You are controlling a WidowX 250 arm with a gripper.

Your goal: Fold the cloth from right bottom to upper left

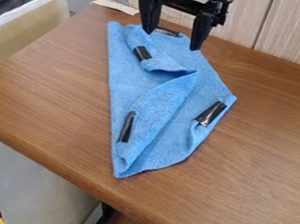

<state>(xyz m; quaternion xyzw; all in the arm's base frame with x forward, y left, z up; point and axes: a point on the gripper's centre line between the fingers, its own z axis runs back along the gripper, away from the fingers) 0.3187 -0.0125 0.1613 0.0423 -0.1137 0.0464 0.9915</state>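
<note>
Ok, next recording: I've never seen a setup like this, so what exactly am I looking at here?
There is one picture, taken by a fixed camera looking down at a slant on the work surface. The black machine part at the top edge is the end of a robot arm: its gripper, a two-fingered hand. The fingers are spread apart over the far end of the cloth and do not appear to grip anything.

Below lies a blue cloth on a brown wooden table. It is partly folded and rumpled, with a loose flap across its middle. Dark strips sit on it in several spots. The robot's job is to fold this cloth from bottom right to upper left.
</note>
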